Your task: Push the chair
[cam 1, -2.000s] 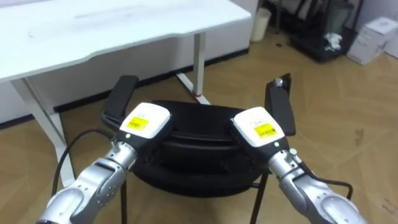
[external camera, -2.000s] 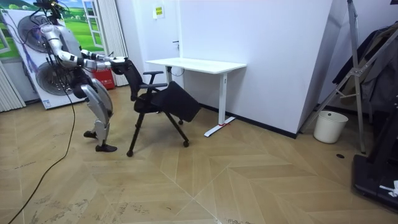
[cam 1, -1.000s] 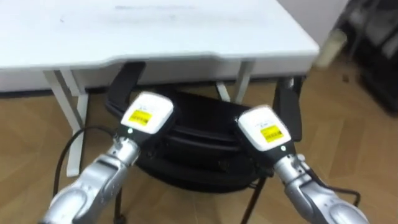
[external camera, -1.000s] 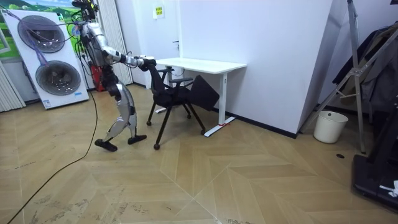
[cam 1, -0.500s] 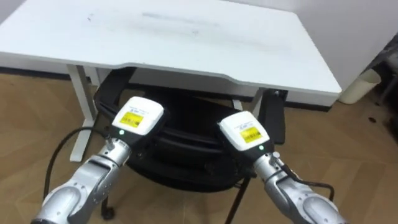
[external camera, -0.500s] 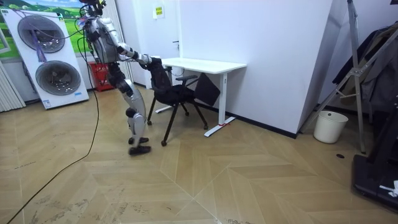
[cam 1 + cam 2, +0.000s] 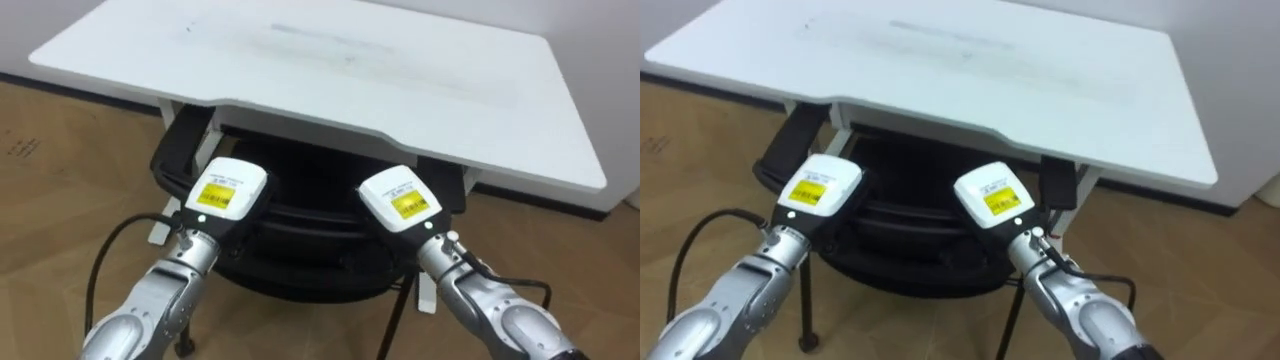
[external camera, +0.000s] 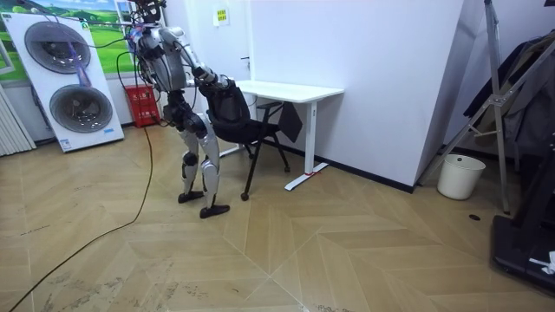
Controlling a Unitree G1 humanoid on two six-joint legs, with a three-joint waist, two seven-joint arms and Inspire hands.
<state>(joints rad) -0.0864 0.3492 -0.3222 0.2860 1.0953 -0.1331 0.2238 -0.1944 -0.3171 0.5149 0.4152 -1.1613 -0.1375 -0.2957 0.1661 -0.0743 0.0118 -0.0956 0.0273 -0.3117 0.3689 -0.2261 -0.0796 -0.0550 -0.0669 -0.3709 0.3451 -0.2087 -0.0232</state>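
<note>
The chair (image 7: 305, 225) sits right in front of me with its seat already going under the front edge of the white desk (image 7: 330, 60), and from the room view I can see it standing on the wood floor (image 8: 347, 251) between my legs and the desk frame. Its left armrest (image 7: 183, 150) and right armrest (image 7: 447, 186) are both at the desk's lip, and that is what I would watch: I can't tell whether they pass under the top or meet it, so I'd push slowly and stop if the chair resists. My left hand (image 7: 228, 195) and right hand (image 7: 400, 200) are set side by side on the top of the backrest, backs facing the camera. The fingers are hidden over the far side, so I cannot tell whether they are wrapped on the backrest or only pressing it. To finish well I'd load both hands evenly so the chair runs straight between the desk legs rather than swinging toward one, take short steps, and keep my body upright rather than leaning into it. I judge the push nearly done.
</note>
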